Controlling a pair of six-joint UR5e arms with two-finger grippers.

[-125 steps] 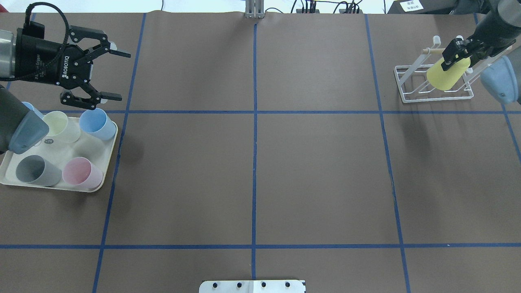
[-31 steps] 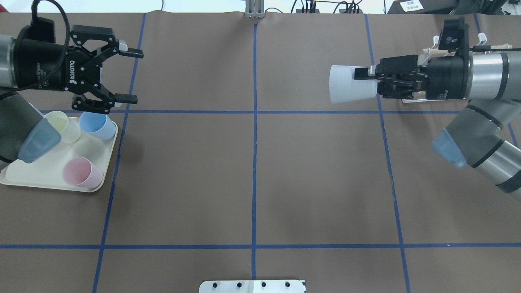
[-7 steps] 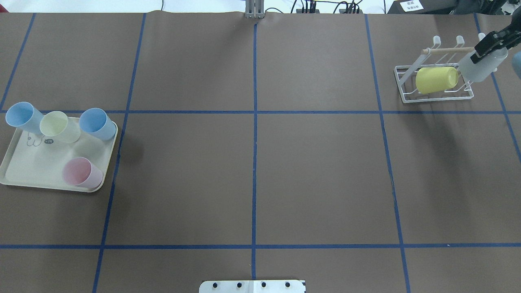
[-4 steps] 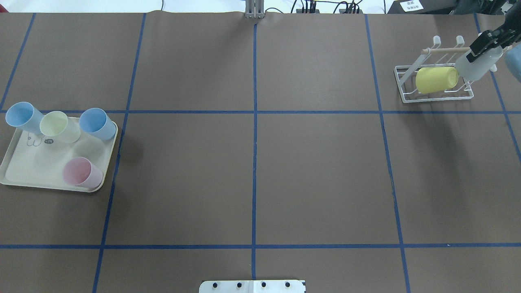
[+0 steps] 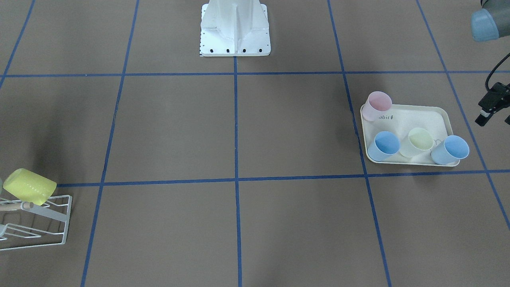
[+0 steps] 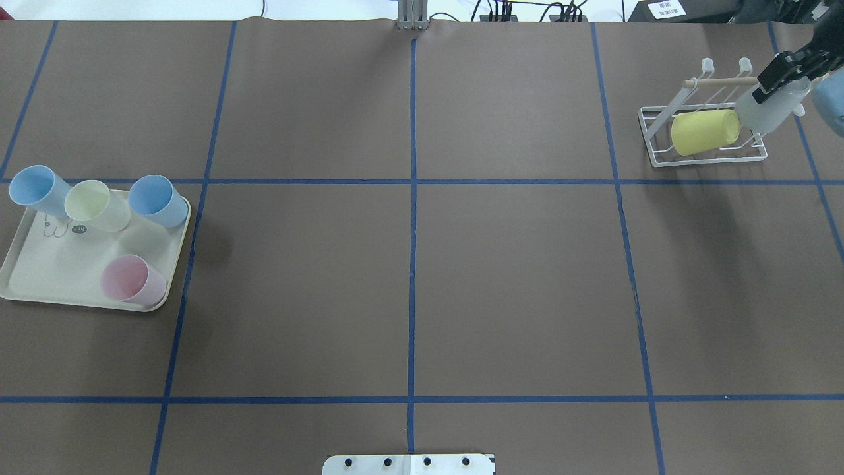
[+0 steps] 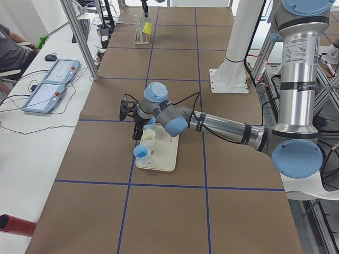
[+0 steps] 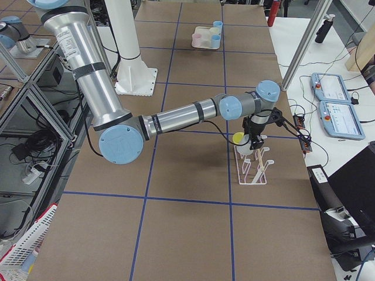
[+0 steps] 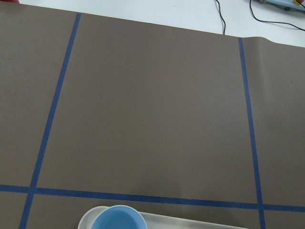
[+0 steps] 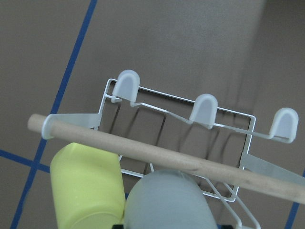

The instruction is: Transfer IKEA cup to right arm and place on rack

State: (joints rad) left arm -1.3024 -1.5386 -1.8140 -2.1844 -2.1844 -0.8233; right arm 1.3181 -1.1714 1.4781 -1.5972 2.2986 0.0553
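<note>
Grey cup (image 6: 765, 115) hangs tilted at the middle of the rack (image 6: 699, 157), its base pinched by the right gripper (image 6: 779, 74), whose fingers are closed on it. In the right wrist view the cup lies just under the wooden dowel (image 10: 157, 157), pressed up against a yellow cup (image 6: 704, 132) that rests slanted on the rack beside it. Whether the grey cup's mouth has reached a prong is hard to say, since the cup's own body hides that end.

The left gripper (image 5: 494, 109) hovers near the tray (image 6: 59, 284) at the other end of the table (image 6: 409, 264). It is cut off by the frame edge in the front view and small in the side view, but its fingers are wide open. On the tray stand two blue cups (image 6: 156, 200), a pale yellow cup (image 6: 92, 203) between them, and a pink cup (image 6: 132, 280) at the near corner.
</note>
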